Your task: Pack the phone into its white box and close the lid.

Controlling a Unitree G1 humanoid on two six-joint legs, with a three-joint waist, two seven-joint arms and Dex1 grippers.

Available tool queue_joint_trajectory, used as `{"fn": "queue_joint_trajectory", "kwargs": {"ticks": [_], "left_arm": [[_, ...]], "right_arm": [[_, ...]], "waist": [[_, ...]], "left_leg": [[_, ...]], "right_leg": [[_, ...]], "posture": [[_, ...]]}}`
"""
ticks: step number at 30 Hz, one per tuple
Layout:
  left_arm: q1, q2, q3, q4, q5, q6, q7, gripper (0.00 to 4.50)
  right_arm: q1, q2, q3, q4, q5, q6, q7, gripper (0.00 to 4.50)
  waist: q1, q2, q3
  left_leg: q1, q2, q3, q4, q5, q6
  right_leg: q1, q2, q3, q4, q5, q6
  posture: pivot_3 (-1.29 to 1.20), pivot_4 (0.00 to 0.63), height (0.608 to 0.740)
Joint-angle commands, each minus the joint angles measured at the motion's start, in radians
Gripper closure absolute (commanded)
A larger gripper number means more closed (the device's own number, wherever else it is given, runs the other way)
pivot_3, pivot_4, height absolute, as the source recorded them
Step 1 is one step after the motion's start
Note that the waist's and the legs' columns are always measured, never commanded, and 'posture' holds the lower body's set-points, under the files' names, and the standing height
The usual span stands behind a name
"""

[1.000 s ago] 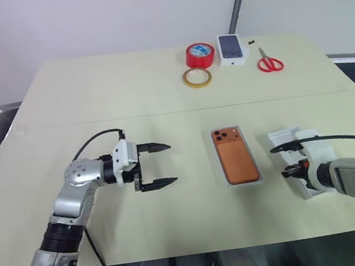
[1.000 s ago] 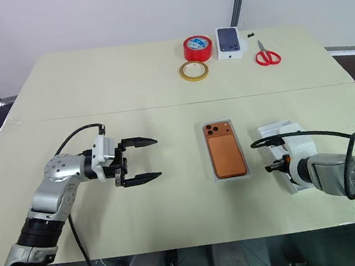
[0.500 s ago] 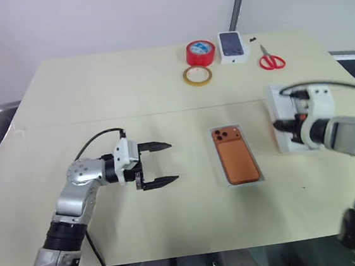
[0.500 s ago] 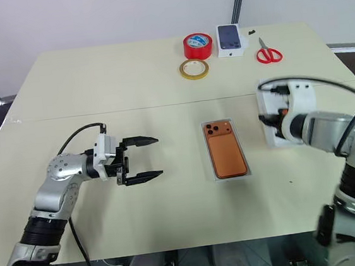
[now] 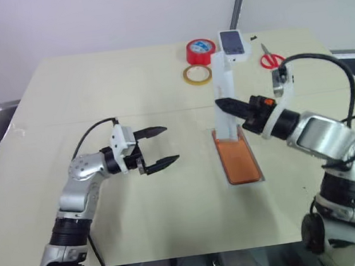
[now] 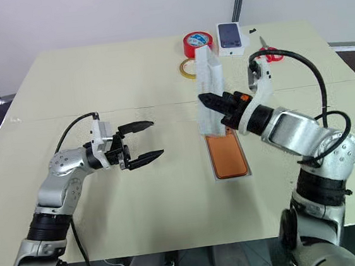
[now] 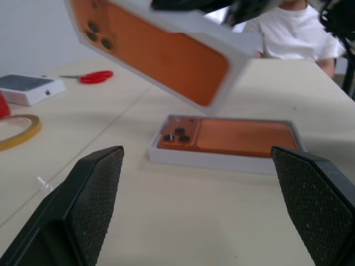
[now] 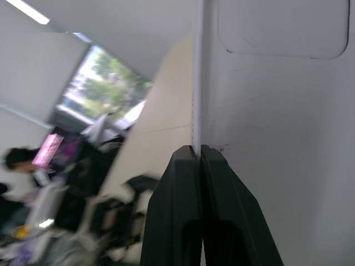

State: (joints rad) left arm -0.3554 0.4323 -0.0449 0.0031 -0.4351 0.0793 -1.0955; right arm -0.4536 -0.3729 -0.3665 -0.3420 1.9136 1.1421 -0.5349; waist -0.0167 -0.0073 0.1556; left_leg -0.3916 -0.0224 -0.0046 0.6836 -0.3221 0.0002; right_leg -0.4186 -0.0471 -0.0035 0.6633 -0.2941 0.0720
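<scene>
Above the phone (image 7: 233,136), right hand (image 6: 204,99) pinches the unmarked lid (image 6: 210,91)

One orange phone (image 5: 239,159), one white tray (image 7: 222,162), one lid (image 5: 224,96) — two tape rolls (image 5: 197,75), one scissors (image 5: 271,60), one small phone-printed box (image 5: 233,42)

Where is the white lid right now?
The lid is up in the air, pinched by the right gripper, tilted above the orange phone lying in the white box at the table's middle.
</scene>
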Motion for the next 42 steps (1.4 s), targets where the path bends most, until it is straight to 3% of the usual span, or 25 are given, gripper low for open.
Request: {"fn": "queue_joint_trajectory", "kwargs": {"ticks": [1, 7, 10, 15, 18, 25, 26, 36, 39, 42], "left_arm": [[-0.021, -0.015, 0.029, -0.051, -0.033, 0.028, 0.05, 0.0], [-0.016, -0.022, 0.036, -0.094, -0.06, 0.076, 0.09, 0.0], [-0.005, -0.021, 0.037, -0.117, -0.068, 0.095, 0.095, 0.0], [0.025, -0.008, 0.03, -0.148, -0.088, 0.13, 0.081, 0.0], [0.046, -0.004, 0.025, -0.16, -0.11, 0.162, 0.061, 0.84], [0.096, -0.052, -0.032, -0.185, -0.066, 0.133, 0.087, 4.13], [0.096, -0.064, -0.047, -0.18, -0.05, 0.119, 0.093, 4.32], [0.012, -0.197, -0.13, -0.044, 0.075, 0.03, 0.19, 4.32], [-0.012, -0.232, -0.146, -0.007, 0.088, 0.02, 0.199, 4.5], [-0.027, -0.254, -0.164, 0.034, 0.106, -0.002, 0.19, 4.5]], "right_arm": [[0.041, 0.013, 0.07, -0.092, 0.059, -0.121, 0.048, 4.45], [0.21, -0.041, 0.183, -0.191, 0.059, -0.198, 0.21, 4.45], [0.277, -0.15, 0.224, -0.183, 0.059, -0.166, 0.304, 4.45], [0.292, -0.24, 0.263, -0.123, 0.059, -0.158, 0.388, 4.45], [0.286, -0.255, 0.273, -0.09, 0.059, -0.157, 0.411, 4.5], [0.249, -0.247, 0.294, 0.001, 0.059, -0.13, 0.413, 4.5], [0.242, -0.249, 0.297, 0.016, 0.059, -0.125, 0.407, 4.5], [0.176, -0.34, 0.327, 0.13, 0.035, -0.125, 0.335, 4.5], [0.154, -0.355, 0.32, 0.166, 0.016, -0.12, 0.339, 3.59], [0.147, -0.368, 0.294, 0.187, -0.02, -0.127, 0.356, 2.05]], "waist": [[0.0, 0.0, 0.0], [0.002, 0.0, 0.0], [0.006, 0.0, 0.0], [0.0, 0.0, 0.0], [0.003, 0.0, 0.0], [0.007, 0.0, 0.0], [0.007, 0.0, 0.0], [0.007, -0.001, 0.0], [0.009, -0.001, 0.0], [0.009, -0.001, 0.0]], "left_leg": [[0.0, 0.0, 0.0, 0.001, 0.0, 0.0], [0.0, 0.0, 0.0, 0.001, 0.0, 0.0], [0.0, 0.0, 0.0, 0.001, 0.0, 0.0], [0.002, 0.0, 0.0, 0.001, 0.0, 0.0], [0.002, 0.0, 0.0, 0.001, 0.0, 0.0], [0.002, 0.0, 0.0, 0.001, 0.0, 0.0], [0.002, 0.0, 0.0, 0.001, 0.0, 0.0], [0.002, 0.0, 0.0, 0.001, 0.0, 0.0], [0.002, 0.0, 0.0, 0.001, 0.0, 0.0], [0.002, 0.0, 0.0, 0.001, 0.0, 0.0]], "right_leg": [[0.0, 0.0, 0.0, 0.0, 0.0, 0.0], [0.0, 0.001, 0.0, 0.0, 0.0, 0.0], [0.001, 0.0, 0.0, -0.001, 0.0, 0.0], [0.003, 0.0, 0.0, -0.001, 0.0, 0.0], [0.003, 0.0, 0.0, -0.001, 0.0, 0.0], [0.004, 0.0, 0.0, -0.002, 0.0, 0.0], [0.004, 0.0, 0.0, -0.002, 0.0, 0.0], [0.004, 0.0, 0.0, -0.003, 0.0, 0.0], [0.004, 0.0, 0.0, -0.003, 0.0, 0.0], [0.004, 0.0, 0.0, -0.003, 0.0, 0.0]], "posture": [[0.0, 0.15, 0.74], [0.0, 0.15, 0.74], [0.0, 0.15, 0.74], [0.0, 0.15, 0.74], [0.0, 0.15, 0.74], [0.0, 0.15, 0.74], [0.0, 0.15, 0.74], [0.0, 0.15, 0.74], [0.0, 0.15, 0.74], [0.0, 0.15, 0.74]]}}
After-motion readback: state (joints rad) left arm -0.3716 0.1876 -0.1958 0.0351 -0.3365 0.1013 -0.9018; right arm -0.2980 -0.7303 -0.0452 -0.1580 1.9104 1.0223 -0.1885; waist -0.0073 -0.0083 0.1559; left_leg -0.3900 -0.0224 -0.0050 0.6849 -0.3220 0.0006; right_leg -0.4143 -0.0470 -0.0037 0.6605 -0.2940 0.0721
